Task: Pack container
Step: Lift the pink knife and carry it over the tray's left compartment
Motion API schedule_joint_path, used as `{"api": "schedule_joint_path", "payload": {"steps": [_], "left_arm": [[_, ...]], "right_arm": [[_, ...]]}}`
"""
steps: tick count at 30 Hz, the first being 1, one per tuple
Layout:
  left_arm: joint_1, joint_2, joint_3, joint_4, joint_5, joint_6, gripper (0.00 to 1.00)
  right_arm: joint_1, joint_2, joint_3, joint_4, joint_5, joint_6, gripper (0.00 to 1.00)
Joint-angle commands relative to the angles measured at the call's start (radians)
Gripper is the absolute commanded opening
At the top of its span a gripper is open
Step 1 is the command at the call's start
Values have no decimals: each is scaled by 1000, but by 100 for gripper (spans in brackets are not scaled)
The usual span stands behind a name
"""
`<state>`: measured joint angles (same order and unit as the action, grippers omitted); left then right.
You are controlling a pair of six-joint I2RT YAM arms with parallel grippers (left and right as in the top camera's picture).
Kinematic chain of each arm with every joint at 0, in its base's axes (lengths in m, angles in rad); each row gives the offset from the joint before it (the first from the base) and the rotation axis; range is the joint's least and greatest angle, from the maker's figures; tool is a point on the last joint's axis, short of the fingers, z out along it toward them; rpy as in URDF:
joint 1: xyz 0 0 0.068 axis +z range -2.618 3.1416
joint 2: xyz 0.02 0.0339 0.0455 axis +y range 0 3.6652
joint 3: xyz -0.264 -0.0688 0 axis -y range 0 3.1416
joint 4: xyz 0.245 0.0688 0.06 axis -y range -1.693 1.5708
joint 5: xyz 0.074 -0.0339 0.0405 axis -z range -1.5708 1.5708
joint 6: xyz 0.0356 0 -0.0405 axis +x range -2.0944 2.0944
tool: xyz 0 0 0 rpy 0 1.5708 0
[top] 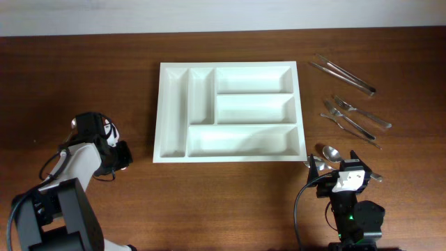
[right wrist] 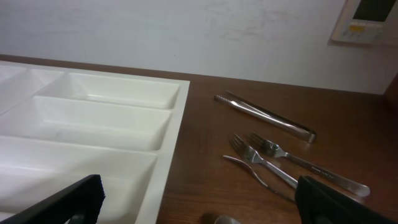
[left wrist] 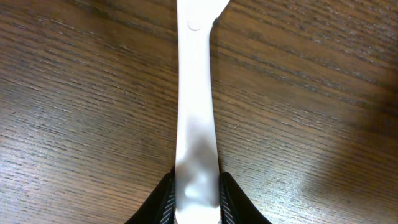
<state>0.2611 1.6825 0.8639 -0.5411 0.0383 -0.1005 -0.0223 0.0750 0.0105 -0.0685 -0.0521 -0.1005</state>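
One view alone, the left wrist's, shows the left tool [left wrist: 198,200] pinching a pale handle [left wrist: 196,93]; right tool [right wrist: 199,202] gapes empty.

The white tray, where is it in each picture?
Overhead: the white tray is in the middle of the picture.
Left wrist: not in it; just wood and a pale handle in the left pincer.
Right wrist: the tray fills the left side.
Shared landmark: the tongs, right of the tray in overhead and right wrist.
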Motion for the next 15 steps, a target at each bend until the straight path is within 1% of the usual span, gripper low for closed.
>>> {"api": "schedule_joint_path", "payload": {"steps": [1,5,10,13,15], "left_arm": [[-3,7,-23,4,19,-19,13],[-3,-2,3,2,19,-19,13],[-7,-71,132,-47,58,-18,13],[-34,-128,207,-82,57,-11,13],[-67,-163,238,-78,85,7,13]], "right_arm": [[9,0,-5,-7,8,12,99],[9,0,-5,-7,8,12,99],[9,0,-5,-7,8,12,99],[9,0,-5,-7,8,12,99],[9,0,-5,-7,8,12,99]]}}
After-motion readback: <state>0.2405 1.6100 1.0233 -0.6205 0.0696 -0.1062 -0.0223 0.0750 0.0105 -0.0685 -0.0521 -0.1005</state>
